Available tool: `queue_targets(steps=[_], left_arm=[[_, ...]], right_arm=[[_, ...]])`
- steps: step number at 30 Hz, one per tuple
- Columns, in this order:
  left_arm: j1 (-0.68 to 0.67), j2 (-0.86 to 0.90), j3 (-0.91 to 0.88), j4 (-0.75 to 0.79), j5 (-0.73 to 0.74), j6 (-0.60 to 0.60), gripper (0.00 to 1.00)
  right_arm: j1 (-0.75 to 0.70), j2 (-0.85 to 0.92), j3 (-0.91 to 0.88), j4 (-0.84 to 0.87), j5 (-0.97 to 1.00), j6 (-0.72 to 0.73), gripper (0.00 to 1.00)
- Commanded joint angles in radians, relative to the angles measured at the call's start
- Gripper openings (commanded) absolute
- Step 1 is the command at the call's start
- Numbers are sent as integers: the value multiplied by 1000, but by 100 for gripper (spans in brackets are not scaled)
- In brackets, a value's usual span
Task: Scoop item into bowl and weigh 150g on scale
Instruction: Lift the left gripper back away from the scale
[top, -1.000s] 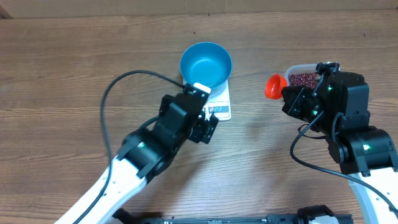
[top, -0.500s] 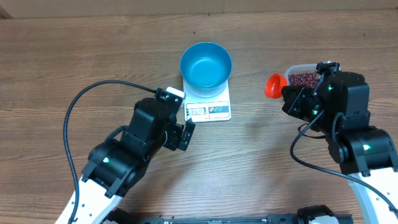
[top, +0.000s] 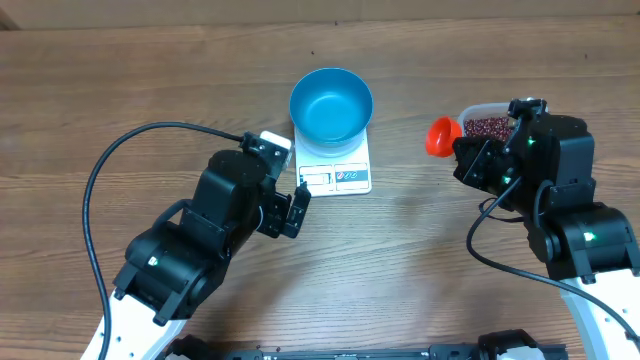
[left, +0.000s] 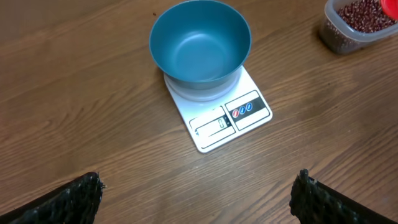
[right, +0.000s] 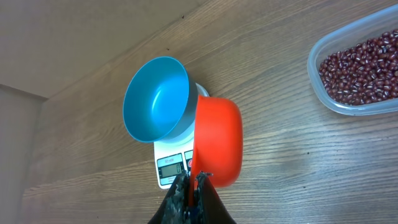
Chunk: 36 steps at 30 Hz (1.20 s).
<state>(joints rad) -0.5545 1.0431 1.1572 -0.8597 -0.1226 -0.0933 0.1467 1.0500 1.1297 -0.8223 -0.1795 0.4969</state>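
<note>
Beans (right: 364, 62) sit in the tub (right: 346, 109), close by, to the right of the right gripper (right: 189, 190). Its fingers pinch the scoop (right: 217, 140) handle tight, scoop pointing ahead. Left gripper (left: 199, 194) is wide open, empty; bowl (left: 200, 40) on scale (left: 217, 121) lies ahead of it.

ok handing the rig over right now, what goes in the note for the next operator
Left gripper open, empty, beside the scale.
Right gripper shut on the red-orange scoop handle, between clear tub and scale.
Blue bowl sits empty on the scale; beans are in the clear tub.
Done: bowl on scale, scoop in hand.
Left: scoop beans into bowl until target weight.
</note>
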Motion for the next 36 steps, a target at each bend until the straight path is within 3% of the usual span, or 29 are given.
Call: queue_targets(steps=[1,24,31,36], left_arm=[[5,19,18,-3,16,30,100],[5,120,18,-29,29,27,100],[5,-16,18,-35,166,111,100],[5,-167,18,-68,105,116,100]], right_arm=[[4,-4,30,-12,-5,-3,4],[4,-4,30,-21,-17,-19,4],[4,-4,30,-21,-17,-19,4],[4,-4,30,-22,-17,-20,4]])
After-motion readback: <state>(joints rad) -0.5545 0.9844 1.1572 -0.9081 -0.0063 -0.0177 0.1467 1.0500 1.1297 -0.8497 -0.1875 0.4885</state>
